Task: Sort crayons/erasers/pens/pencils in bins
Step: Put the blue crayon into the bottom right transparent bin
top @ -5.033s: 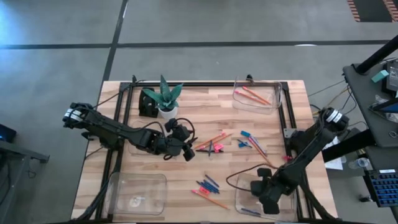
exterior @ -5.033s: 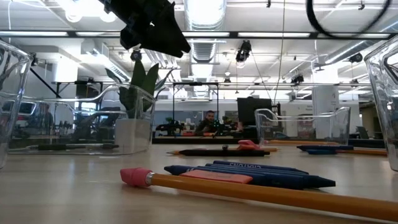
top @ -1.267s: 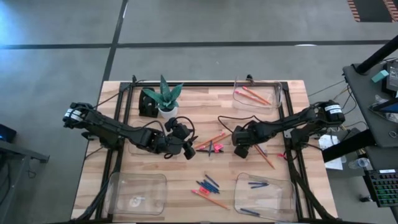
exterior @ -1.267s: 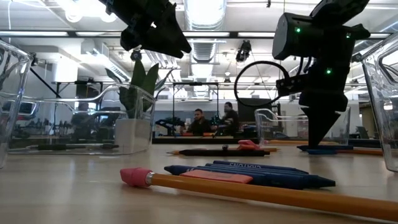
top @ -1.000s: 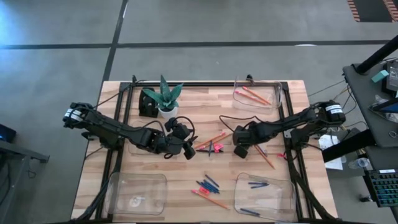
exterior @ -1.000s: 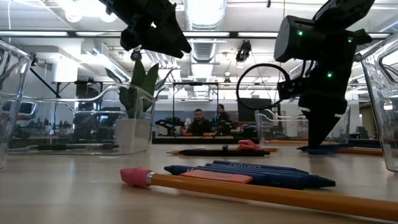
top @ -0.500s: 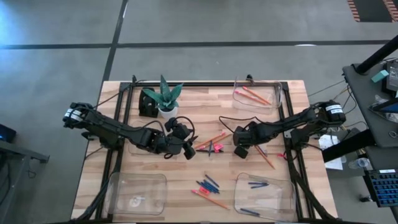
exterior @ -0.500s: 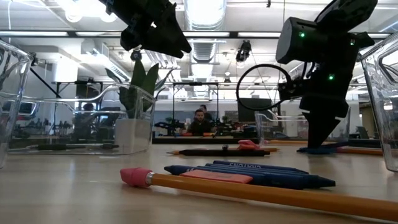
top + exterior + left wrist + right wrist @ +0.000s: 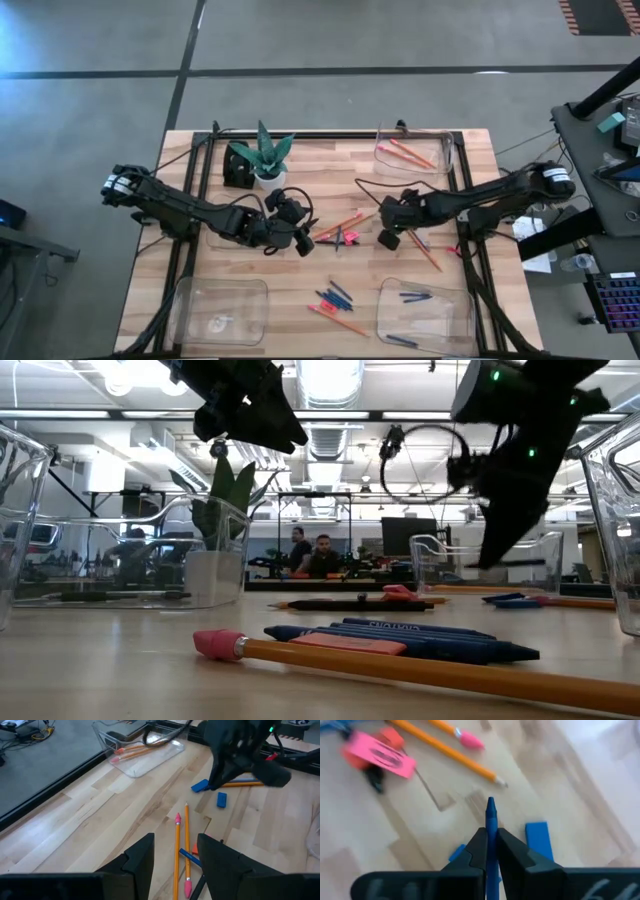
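Sorting stood roughly half done as the right gripper (image 9: pixel 490 851), raised over mid-table, pinched a slim blue crayon (image 9: pixel 490 822), the left gripper (image 9: pixel 175 855) hung spread, and orange pencils (image 9: pixel 180 840) and small blue block erasers (image 9: pixel 221 798) lay outside the clear plastic bins (image 9: pixel 221 312).

You have four bins on the surface (image 9: pixel 330 165): one far right (image 9: pixel 412 152) holding pencils (image 9: pixel 410 151), one mid left (image 9: pixel 225 232) under the left arm, two near (image 9: pixel 220 311) (image 9: pixel 425 312). The plant pot (image 9: pixel 265 165) sits far left. Loose sticks lie centrally (image 9: pixel 340 225), between both end effectors.
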